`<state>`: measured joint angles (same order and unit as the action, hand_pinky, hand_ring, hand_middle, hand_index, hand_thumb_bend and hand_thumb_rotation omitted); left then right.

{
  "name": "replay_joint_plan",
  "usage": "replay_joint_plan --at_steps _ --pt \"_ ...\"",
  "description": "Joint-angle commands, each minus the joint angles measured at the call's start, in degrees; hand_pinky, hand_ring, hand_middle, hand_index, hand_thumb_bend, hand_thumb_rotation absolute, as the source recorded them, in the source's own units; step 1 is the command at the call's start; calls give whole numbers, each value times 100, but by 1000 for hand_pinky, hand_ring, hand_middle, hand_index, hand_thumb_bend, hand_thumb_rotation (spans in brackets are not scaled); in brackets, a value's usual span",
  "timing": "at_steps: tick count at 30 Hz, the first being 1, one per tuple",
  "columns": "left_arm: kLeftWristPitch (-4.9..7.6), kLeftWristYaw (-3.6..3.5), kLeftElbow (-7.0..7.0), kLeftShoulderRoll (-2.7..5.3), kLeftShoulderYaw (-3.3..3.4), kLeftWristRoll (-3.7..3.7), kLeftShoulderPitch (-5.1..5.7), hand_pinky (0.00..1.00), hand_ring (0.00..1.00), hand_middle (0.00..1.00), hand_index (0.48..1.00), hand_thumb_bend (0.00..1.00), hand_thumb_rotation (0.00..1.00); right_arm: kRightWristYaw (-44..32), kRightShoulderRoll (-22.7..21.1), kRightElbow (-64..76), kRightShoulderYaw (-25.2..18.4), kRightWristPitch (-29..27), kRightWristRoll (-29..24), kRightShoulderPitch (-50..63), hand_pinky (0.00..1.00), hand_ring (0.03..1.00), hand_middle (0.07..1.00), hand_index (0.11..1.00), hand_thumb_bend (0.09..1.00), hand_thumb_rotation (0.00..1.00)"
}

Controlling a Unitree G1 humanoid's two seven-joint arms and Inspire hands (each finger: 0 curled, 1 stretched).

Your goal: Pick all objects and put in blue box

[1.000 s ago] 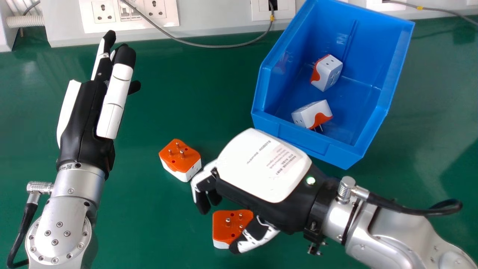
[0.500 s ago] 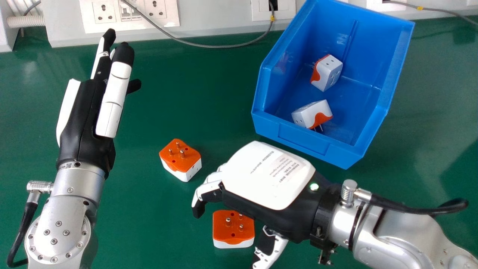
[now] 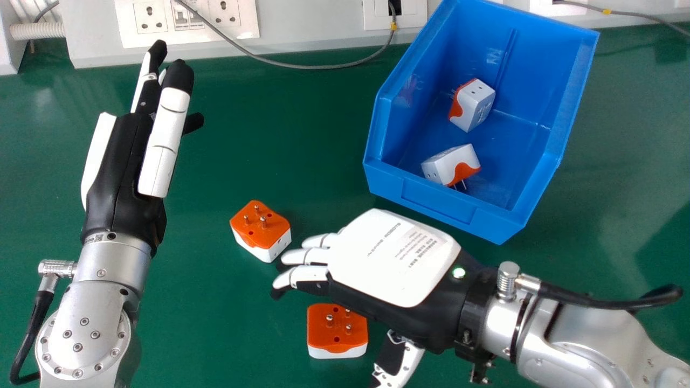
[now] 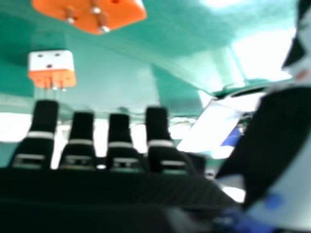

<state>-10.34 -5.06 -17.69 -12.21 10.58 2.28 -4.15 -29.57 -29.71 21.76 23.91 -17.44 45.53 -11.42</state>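
My right hand (image 3: 393, 258) is open above the table, its fingers extended towards the left and its thumb lower down. Just below its palm edge lies an orange and white plug adapter (image 3: 337, 330), pins up. Another adapter (image 3: 260, 230) rests beyond its fingertips, pins up. The blue box (image 3: 439, 200) holds two white and orange adapters (image 3: 472, 104) (image 3: 452, 165). My left hand (image 3: 126, 156) stays open at the left, fingers straight. In the right hand view, the right hand (image 4: 158, 131) has nothing between fingers and thumb; two adapters (image 4: 92, 13) (image 4: 51, 68) are in sight.
A grey cable (image 3: 323, 67) runs along the back edge of the green table (image 3: 215, 302), in front of a wall panel with sockets (image 3: 188, 21). The blue box stands behind my right hand, at the back right.
My right hand has drawn back a little to the right and nearer the robot; its fingers have straightened and its thumb has swung away from the nearer adapter. The adapters stay put.
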Motion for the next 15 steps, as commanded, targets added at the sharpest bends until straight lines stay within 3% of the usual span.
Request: replay_joint_plan --at_steps 1,15 --pt "55 -1 -128 -66 49 20 -96 875 963 972 1000 703 1000 35 -14 60 -9 -109 42 -123 842 939 954 886 998 411" --pt "10 37 -161 -39 23 12 -111 876 962 972 1000 701 1000 224 259 -447 319 -226 529 -310 844 958 966 896 971 430"
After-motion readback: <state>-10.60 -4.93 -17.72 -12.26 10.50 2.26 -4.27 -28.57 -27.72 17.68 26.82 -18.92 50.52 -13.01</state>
